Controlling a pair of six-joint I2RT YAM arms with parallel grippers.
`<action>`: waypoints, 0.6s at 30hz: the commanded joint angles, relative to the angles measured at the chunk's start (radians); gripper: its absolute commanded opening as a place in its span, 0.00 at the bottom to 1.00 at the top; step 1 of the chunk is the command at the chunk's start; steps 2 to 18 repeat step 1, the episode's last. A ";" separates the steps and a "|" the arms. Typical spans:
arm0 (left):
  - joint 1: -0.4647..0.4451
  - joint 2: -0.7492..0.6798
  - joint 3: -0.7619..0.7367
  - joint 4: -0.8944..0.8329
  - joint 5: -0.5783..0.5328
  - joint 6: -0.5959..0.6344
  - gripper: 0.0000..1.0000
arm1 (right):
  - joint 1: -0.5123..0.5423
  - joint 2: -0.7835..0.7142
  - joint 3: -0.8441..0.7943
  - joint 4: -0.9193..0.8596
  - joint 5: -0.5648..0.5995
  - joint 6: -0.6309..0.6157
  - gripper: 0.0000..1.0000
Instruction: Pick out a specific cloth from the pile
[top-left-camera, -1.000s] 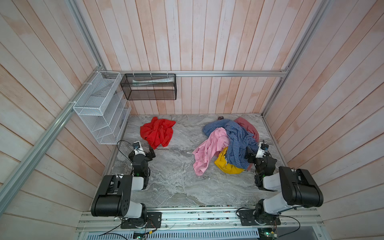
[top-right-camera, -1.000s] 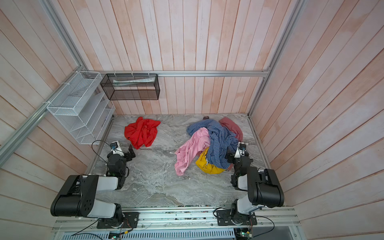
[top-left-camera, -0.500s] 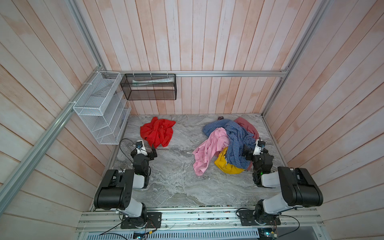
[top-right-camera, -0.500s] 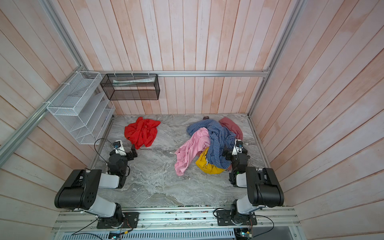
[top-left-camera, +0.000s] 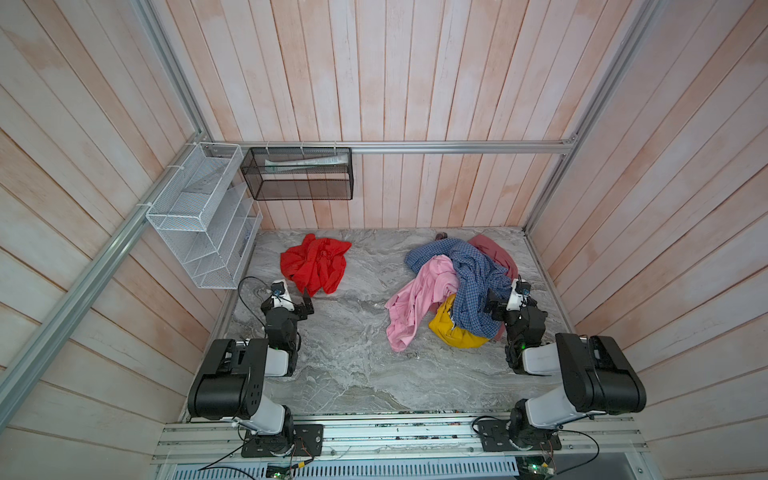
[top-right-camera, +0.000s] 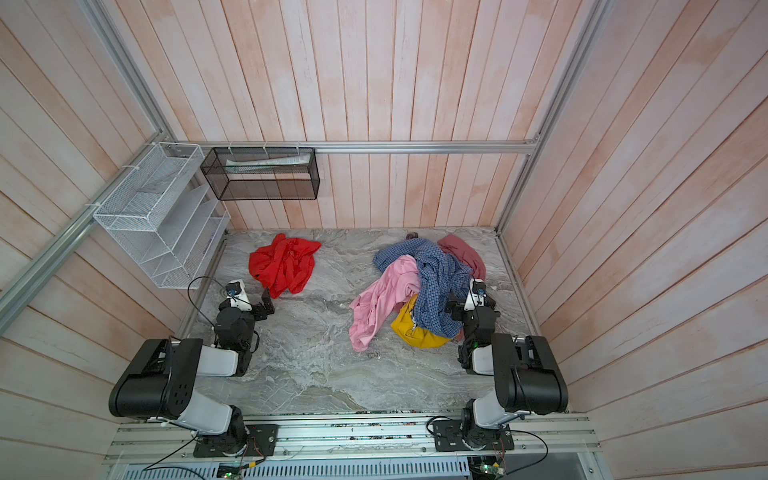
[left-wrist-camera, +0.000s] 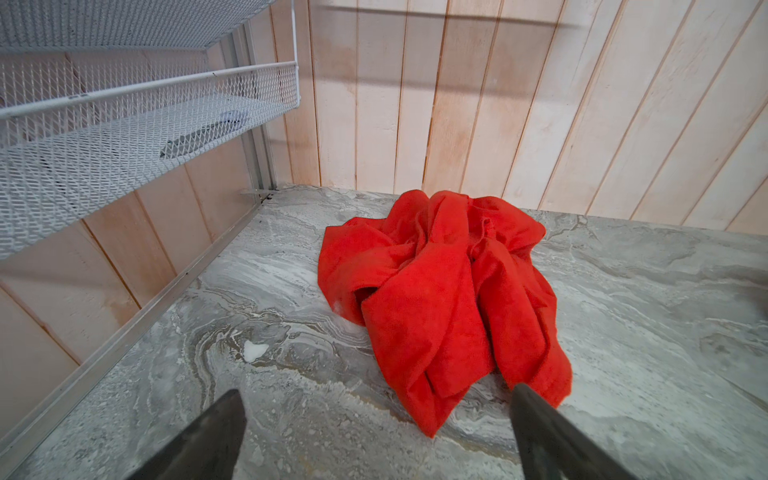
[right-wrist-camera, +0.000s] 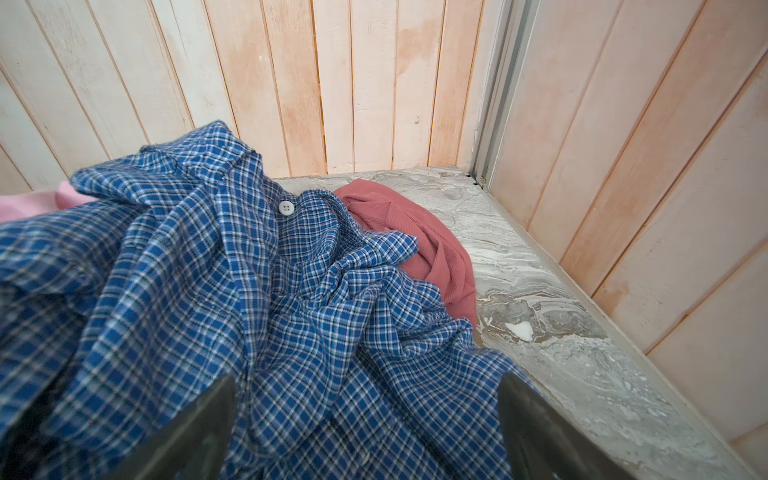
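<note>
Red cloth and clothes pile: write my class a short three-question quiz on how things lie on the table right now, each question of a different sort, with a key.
1. True or false: the red cloth lies on the table, apart from the pile.
2. In the right wrist view, which garment lies under the right tool? A) blue checked shirt B) yellow top C) red cloth
3. Fill in: the left tool stands ___, holding nothing.
Key: 1 true; 2 A; 3 open.
</note>
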 joint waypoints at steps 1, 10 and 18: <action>0.001 0.000 0.012 0.007 0.018 0.006 1.00 | 0.004 -0.010 0.016 -0.013 0.018 -0.003 0.98; 0.001 0.000 0.012 0.007 0.018 0.006 1.00 | 0.004 -0.010 0.016 -0.013 0.018 -0.003 0.98; 0.001 0.000 0.012 0.007 0.018 0.006 1.00 | 0.004 -0.010 0.016 -0.013 0.018 -0.003 0.98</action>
